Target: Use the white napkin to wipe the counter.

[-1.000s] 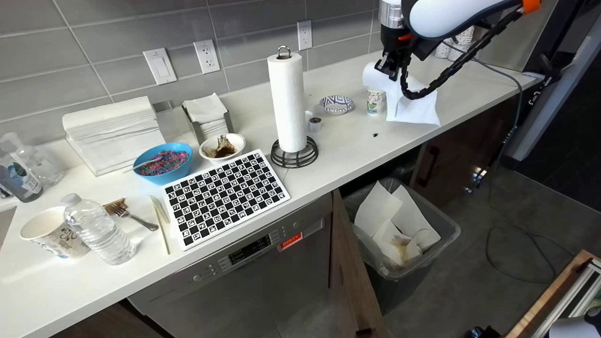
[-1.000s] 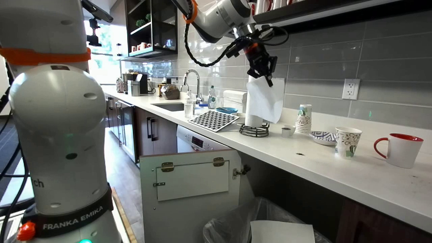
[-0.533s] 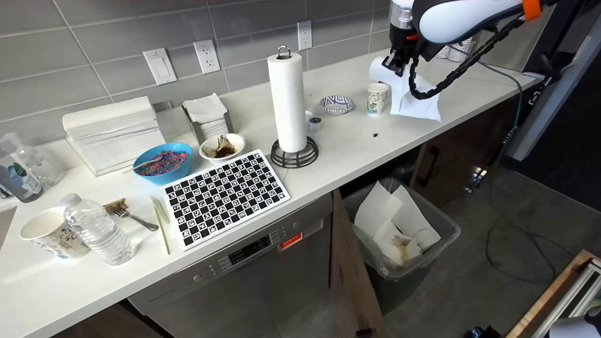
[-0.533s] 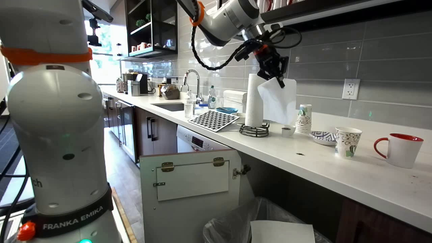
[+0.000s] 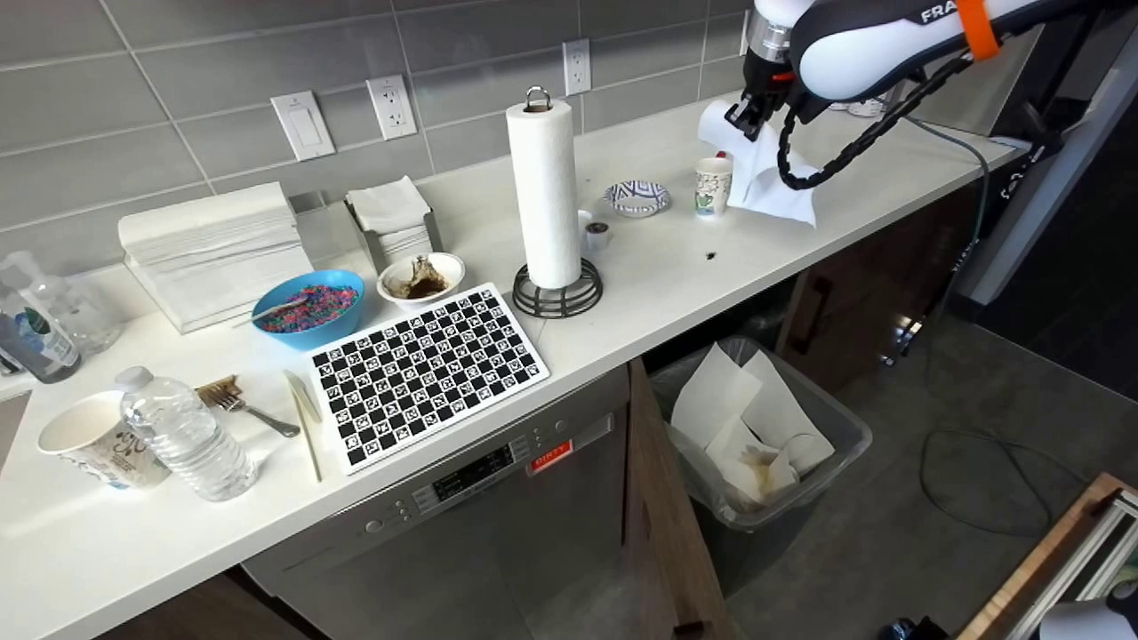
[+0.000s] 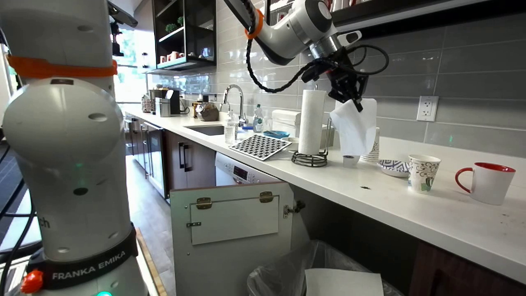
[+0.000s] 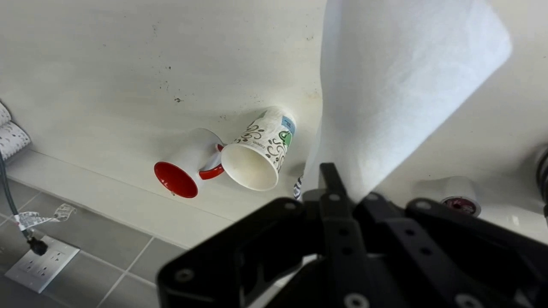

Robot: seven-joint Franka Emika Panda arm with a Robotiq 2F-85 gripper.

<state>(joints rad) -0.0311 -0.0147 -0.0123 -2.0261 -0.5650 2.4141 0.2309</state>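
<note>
The white napkin [image 5: 784,197] hangs from my gripper [image 5: 747,127]. It also shows below the gripper [image 6: 358,106] as a thin white sheet [image 6: 354,130] in an exterior view. In the wrist view the napkin [image 7: 398,85] spreads upward from the black fingertips, and the gripper [image 7: 349,190] is shut on one end of it. The pinched part is hidden between the fingers. The napkin appears to hang clear above the white counter [image 5: 640,289], which also shows in the wrist view [image 7: 85,81]. A dark spot [image 6: 365,187] marks the counter near its front edge.
A paper cup [image 6: 423,174], a red-and-white mug [image 6: 487,183], a patterned bowl [image 6: 393,167] and a small pod [image 5: 597,236] stand near the arm. A paper towel roll [image 5: 544,200] stands further along. An open cabinet holds a bin [image 5: 861,436]. Dark specks [image 7: 177,100] dot the counter.
My gripper has moved right and slightly down in one exterior view, carrying the napkin with it. The paper cup, partly covered before in an exterior view, now shows beside the napkin.
</note>
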